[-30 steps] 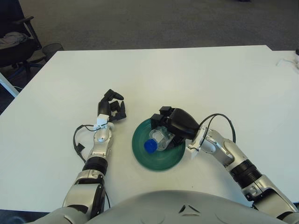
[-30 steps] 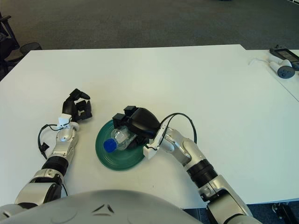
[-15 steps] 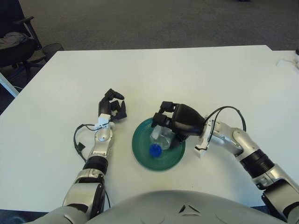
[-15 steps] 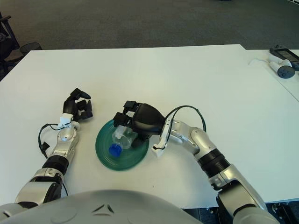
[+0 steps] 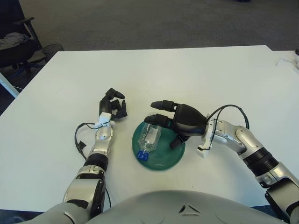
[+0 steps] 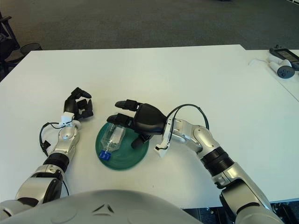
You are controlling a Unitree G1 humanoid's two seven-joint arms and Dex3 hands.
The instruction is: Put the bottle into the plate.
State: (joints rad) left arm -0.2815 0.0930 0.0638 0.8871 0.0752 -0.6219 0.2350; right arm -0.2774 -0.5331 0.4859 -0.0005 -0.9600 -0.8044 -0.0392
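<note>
The clear bottle [image 5: 150, 138] lies on its side in the green plate [image 5: 166, 161], its blue cap [image 5: 143, 155] toward 7 o'clock near the plate's rim. My right hand [image 5: 180, 120] hovers over the plate's 1 o'clock edge, fingers [image 5: 161, 103] spread and holding nothing, partly covering the plate. My left hand [image 5: 113, 108] shows at 10 o'clock of the plate, on the white table [image 5: 187, 74], fingers curled on nothing. A black chair [image 5: 16, 42] stands beyond the table's far-left corner.
</note>
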